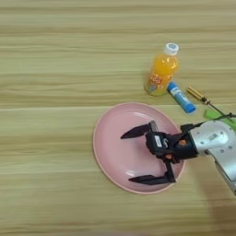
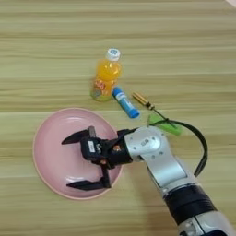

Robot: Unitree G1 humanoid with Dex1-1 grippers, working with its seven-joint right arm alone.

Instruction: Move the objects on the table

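The right gripper hangs over the round pink plate with its two black fingers spread wide and holding nothing; one tip points left over the plate's middle, the other sits near the plate's near rim. The plate lies on the table nearer than the other things. Beyond its far right rim stands the orange-drink bottle, upright with its white cap on; a small blue and white tube lies just beside it to the right, then the slim screwdriver, and a green piece nearer still.

If the plate is the thing in hand, the step would go best by bringing one finger under or against the near right rim and the other above it, closing gently so the shallow plate does not skid left or tip.

Whether the fingertips touch the plate or float above it cannot be told. In the left eye view the forearm is cut off at the right edge, and the screwdriver's shaft runs close behind the arm's black cable there, making it hard to follow
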